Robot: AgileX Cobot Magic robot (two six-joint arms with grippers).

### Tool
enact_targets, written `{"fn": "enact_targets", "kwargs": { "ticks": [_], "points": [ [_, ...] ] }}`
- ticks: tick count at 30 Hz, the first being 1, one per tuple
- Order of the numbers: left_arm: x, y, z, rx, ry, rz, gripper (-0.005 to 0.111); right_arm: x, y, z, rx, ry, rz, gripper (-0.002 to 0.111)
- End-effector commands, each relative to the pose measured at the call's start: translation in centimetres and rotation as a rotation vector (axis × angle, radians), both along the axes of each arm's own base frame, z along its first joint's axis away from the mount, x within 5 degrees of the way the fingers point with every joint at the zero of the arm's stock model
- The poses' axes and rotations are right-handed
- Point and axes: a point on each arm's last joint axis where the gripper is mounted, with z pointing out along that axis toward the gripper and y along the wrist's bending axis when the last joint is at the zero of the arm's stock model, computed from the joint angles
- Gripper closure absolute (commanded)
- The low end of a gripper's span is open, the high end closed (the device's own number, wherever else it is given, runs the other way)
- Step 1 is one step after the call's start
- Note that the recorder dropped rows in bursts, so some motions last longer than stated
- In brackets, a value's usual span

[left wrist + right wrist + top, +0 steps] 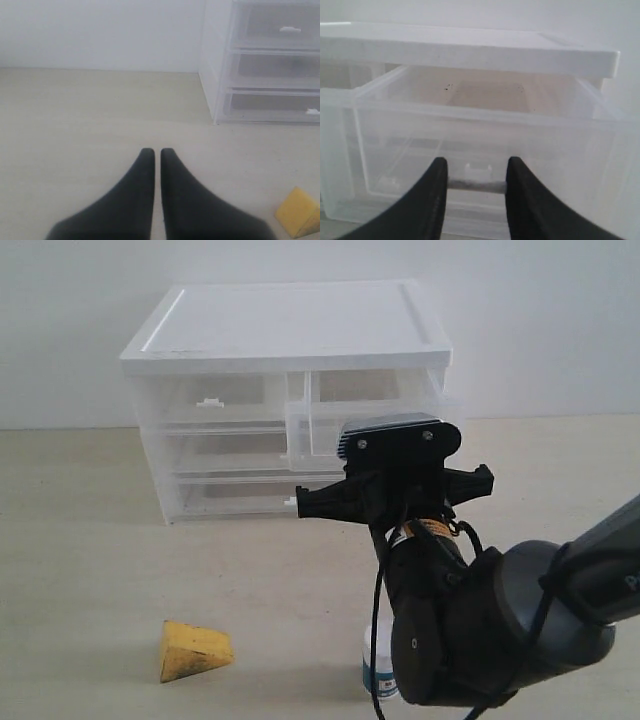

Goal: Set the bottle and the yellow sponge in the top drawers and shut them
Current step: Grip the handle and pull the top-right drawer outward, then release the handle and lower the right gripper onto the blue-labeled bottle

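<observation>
The top right drawer (325, 430) (480, 130) is pulled out of the white cabinet (290, 325) and holds nothing. My right gripper (476, 172) sits at its front wall, jaws closed on the small handle tab (476, 186); in the exterior view the wrist camera hides the fingers. Beside it, the top left drawer (215, 400) (280, 27) is closed. The yellow sponge (193, 650) (298, 212) lies on the table at the front left. Behind my right arm stands the bottle (380, 677), mostly hidden. My left gripper (157, 152) is shut and empty, well above bare table, left of the sponge.
Two full-width drawers (225, 455) below the top pair are closed. My right arm (500, 625) fills the front right of the table. A white wall stands right behind the cabinet.
</observation>
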Motion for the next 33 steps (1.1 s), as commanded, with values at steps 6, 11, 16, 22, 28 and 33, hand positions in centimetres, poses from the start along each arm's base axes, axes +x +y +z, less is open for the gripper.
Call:
{"fn": "enact_targets", "kwargs": {
  "ticks": [6,11,16,22,28,33],
  "points": [
    [0.0,0.0,-0.1,-0.004,0.000,0.003,0.102,-1.7,-0.2,0.1,-0.005,0.030,0.032,0.101],
    [0.0,0.0,-0.1,-0.004,0.000,0.003,0.102,-1.7,-0.2,0.1,-0.002,0.031,0.030,0.047],
    [0.0,0.0,-0.1,-0.004,0.000,0.003,0.102,-1.9,-0.2,0.3,0.012,0.090,0.041,0.012],
    [0.0,0.0,-0.1,-0.004,0.000,0.003,0.102,-2.6,-0.3,1.7,0.021,0.262,0.090,0.026],
    [0.0,0.0,-0.1,-0.004,0.000,0.003,0.102,-4.0,0.2,2.8,-0.002,0.441,0.232,0.032],
    [0.0,0.0,-0.1,-0.004,0.000,0.003,0.102,-5.3,0.4,3.8,-0.095,0.507,0.362,0.036]
  ]
}}
